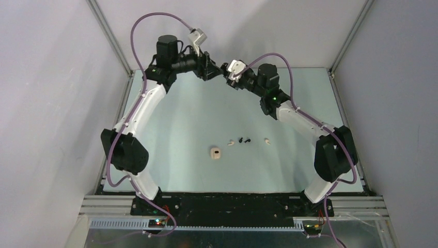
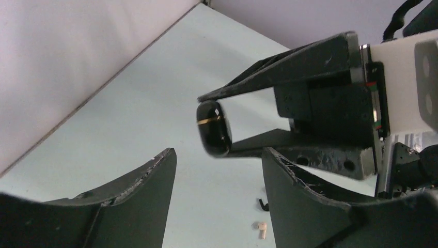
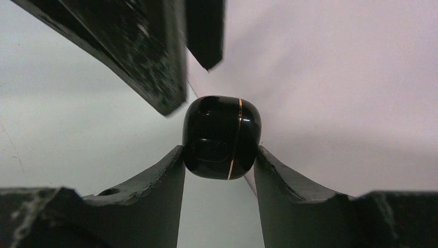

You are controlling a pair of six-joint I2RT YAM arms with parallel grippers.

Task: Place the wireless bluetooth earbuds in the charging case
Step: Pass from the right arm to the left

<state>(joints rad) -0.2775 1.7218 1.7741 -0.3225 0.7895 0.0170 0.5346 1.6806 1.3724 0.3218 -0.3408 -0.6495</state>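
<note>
While the right jaws are pinching the black charging case between their two tips, the case is hanging well above the surface. The left jaws are standing spread, gripping nothing. One left fingertip is sitting just beside the case, and whether it is touching cannot be told.

The left wrist view is showing the case edge-on as a narrow oval. Its long axis is running from one right finger to the other, with the gold seam crossing it nearer one finger. The right wrist view is showing its broad, nearly square face, the seam pointing outward from the tips.

The top view is showing what is lying far below both jaws: a cream earbud, two black earbuds and a second cream earbud in a row, with a cream-white case near them.
</note>
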